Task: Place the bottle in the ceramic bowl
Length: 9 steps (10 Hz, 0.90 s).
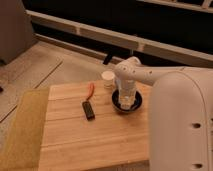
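The ceramic bowl [138, 104] is dark and glossy and sits on the wooden table, right of its middle. The pale shape over it is my gripper, pointing down into the bowl. My gripper [125, 86] comes straight down from the white arm, directly above the bowl. The arm's wrist hides the top of my gripper.
A short white cylindrical container [108, 78] stands just left of and behind the bowl. A small red-handled tool [90, 90] and a flat black bar [88, 110] lie to the left on the table [95, 140]. A yellow-green strip [20, 130] borders the table's left side. My white body fills the right.
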{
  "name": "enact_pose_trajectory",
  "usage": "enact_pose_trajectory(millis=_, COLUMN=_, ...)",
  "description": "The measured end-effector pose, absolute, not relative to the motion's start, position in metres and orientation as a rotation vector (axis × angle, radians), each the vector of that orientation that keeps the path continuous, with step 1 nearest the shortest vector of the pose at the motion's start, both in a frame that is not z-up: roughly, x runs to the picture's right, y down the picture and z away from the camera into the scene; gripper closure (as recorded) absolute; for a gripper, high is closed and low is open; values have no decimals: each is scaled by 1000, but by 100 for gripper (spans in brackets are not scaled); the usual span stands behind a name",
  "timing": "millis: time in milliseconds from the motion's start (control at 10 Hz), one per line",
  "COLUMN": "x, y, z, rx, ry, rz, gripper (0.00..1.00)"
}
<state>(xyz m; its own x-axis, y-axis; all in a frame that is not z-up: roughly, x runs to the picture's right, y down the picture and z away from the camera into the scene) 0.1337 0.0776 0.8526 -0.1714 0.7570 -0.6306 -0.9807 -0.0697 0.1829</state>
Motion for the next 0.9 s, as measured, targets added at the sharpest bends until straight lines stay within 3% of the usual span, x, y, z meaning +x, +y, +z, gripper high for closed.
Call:
enact_pose_trajectory(millis=500, x=134, y=77, z=852, rx=-437, ry=679, rz=1627, gripper=23)
enact_pose_trajectory(millis=900, x=134, y=77, z=852, rx=-437, ry=679, rz=1627, gripper=20)
